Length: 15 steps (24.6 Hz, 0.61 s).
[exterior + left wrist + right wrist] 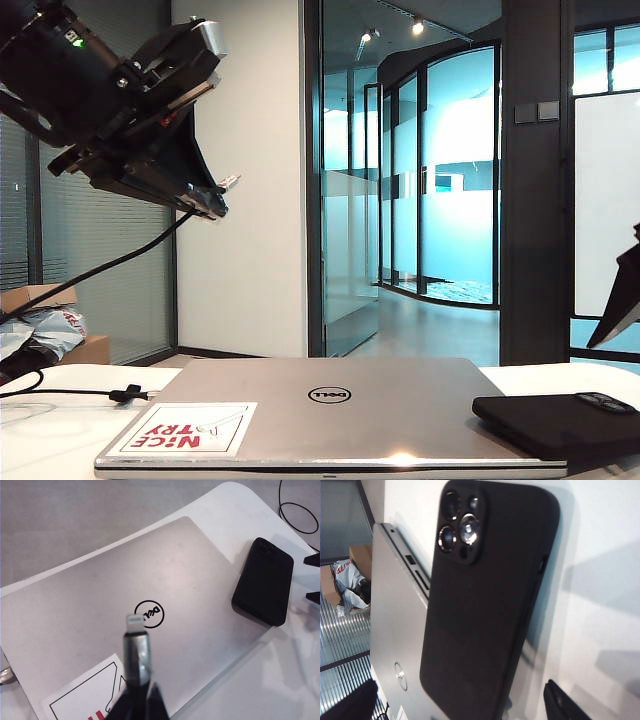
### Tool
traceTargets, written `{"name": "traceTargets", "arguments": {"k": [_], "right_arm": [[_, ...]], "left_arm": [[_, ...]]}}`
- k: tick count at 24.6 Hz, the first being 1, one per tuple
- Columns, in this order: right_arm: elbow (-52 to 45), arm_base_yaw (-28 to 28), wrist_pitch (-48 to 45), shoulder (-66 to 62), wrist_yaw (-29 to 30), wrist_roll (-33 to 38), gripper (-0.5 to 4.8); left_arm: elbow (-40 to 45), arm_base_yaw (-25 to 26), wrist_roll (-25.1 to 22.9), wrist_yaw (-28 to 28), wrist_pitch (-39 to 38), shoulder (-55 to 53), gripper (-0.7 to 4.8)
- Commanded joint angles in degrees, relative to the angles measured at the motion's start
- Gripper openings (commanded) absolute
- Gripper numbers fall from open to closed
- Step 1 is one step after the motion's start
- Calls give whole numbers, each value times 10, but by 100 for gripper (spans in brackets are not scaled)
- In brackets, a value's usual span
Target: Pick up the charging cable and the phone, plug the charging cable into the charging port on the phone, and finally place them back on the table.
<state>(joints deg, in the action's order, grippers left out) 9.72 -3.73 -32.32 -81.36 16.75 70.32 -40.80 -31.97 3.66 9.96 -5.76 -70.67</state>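
Exterior view — cable raised, phone waiting.
My left gripper [205,195] hangs high at left, clamped on the thin black charging cable [110,265]; the flat matte black phone [560,420] lies partly on the right edge of the silver Dell laptop [330,410]. Left wrist view: the silvery plug [136,630] juts out over the laptop lid. Right wrist view: my right gripper [460,700] is spread wide straddling the phone's long axis — nearest arm, laptop edge partly beneath it.

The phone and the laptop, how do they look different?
The phone is matte black, while the laptop is silver. The phone is far smaller than the laptop. The phone shows a bump of camera lenses; the laptop shows a round Dell logo and a red-and-white sticker. Both are flat slabs with rounded corners, the phone lying partly on the laptop's edge.
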Motion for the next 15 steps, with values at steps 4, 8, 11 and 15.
{"name": "traceTargets", "arguments": {"k": [4, 8, 11, 15], "right_arm": [[2, 0, -84, -69, 12, 21, 477], [2, 0, -137, -122, 19, 28, 477], [2, 0, -176, -153, 19, 39, 476], [2, 0, -213, -190, 19, 51, 476]], "left_arm": [[-3, 0, -2, 2, 7, 2, -6], [-3, 0, -2, 2, 7, 2, -6], [-3, 0, -2, 2, 8, 2, -6], [-3, 0, -2, 2, 7, 2, -6]]}}
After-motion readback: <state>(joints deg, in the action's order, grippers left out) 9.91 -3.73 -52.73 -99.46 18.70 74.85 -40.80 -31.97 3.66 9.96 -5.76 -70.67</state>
